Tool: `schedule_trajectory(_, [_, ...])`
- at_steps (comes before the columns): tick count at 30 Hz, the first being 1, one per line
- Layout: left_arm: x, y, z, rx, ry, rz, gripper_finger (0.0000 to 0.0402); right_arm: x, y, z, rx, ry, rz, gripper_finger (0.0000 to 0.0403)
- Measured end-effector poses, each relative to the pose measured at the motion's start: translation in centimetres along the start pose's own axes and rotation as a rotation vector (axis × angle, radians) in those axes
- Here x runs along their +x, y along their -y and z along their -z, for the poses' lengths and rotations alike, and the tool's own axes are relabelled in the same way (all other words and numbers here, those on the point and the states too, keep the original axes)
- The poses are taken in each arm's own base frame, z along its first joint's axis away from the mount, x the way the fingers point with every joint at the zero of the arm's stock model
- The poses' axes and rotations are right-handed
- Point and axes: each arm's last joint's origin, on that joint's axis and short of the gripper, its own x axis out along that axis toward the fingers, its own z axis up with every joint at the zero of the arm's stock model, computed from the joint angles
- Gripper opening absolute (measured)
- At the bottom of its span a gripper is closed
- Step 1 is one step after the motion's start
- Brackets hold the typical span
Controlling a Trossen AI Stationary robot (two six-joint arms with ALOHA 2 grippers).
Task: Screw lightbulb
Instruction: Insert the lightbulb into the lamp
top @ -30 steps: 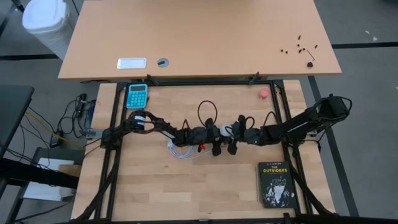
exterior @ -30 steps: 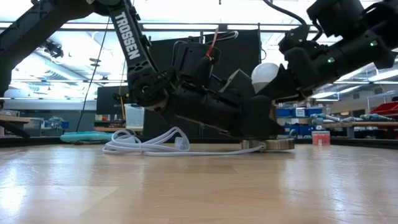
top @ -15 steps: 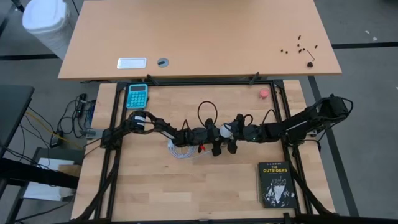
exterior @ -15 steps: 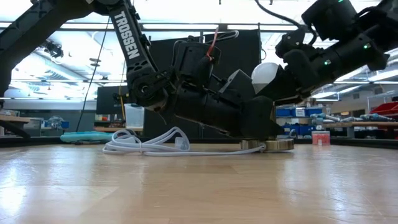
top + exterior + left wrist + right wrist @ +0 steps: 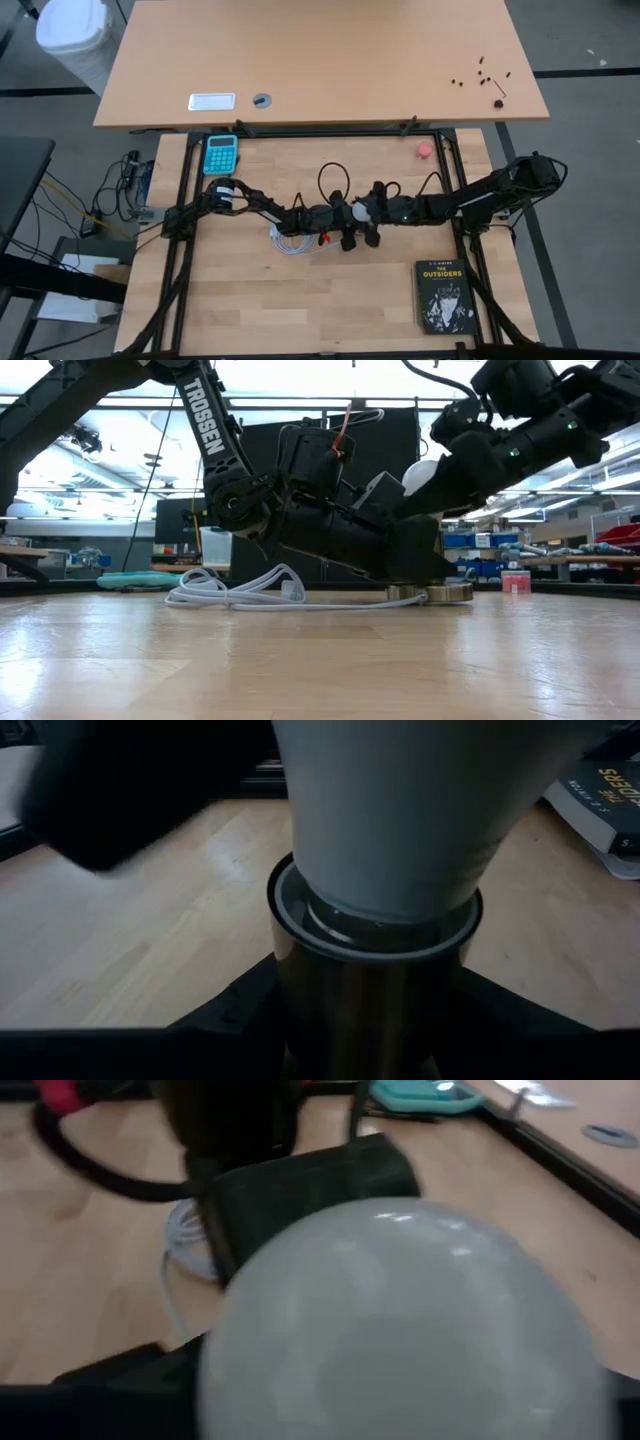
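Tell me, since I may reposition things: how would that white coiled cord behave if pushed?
The white cord lies in loose loops on the table, so it probably flexes and slides rather than moving as one piece. It looks light, and may drag toward the socket.

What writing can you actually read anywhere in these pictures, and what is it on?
"TROSSEN": on the left arm, low view.
"THE OUTSIDERS": on the black book, high view; the smaller line beneath is too small to read.
The teal calculator keys: too small to read.

Lightbulb (image 5: pixel 400 810) seated in socket (image 5: pixel 375 970)
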Motion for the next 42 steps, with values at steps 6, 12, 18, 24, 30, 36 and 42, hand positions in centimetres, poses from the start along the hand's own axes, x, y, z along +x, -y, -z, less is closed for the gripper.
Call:
schedule_trajectory(6, [0.00, 0.08, 0.00, 0.005, -0.001, 0.017, 0.0193, -0.02, -0.27, 0.10, -0.088, -0.012, -0.100, 0.0307])
schedule_trajectory(12, [-0.01, 0.24, 0.05, 0.006, -0.006, 0.073, 0.0193, 0.12, 0.13, 0.06, -0.133, -0.011, -0.151, 0.0307])
schedule_trajectory(18, [-0.03, 0.49, 0.05, 0.027, -0.005, 0.188, 0.0193, 0.16, 0.24, 0.05, -0.171, -0.007, -0.254, 0.0307])
schedule_trajectory(24, [-0.06, 0.60, 0.05, 0.038, -0.003, 0.254, 0.0193, 0.11, 0.08, 0.12, -0.192, -0.009, -0.323, 0.0306])
schedule_trajectory(30, [-0.08, 0.67, 0.20, 0.049, -0.017, 0.330, 0.0193, 0.05, -0.10, 0.17, -0.191, -0.011, -0.385, 0.0306])
schedule_trajectory(36, [-0.08, 0.46, 0.26, 0.045, -0.030, 0.456, 0.0193, -0.01, -0.24, 0.08, -0.197, 0.002, -0.432, 0.0306])
schedule_trajectory(42, [-0.05, 0.13, 0.26, 0.021, -0.036, 0.509, 0.0193, -0.05, -0.35, -0.14, -0.197, 0.029, -0.465, 0.0306])
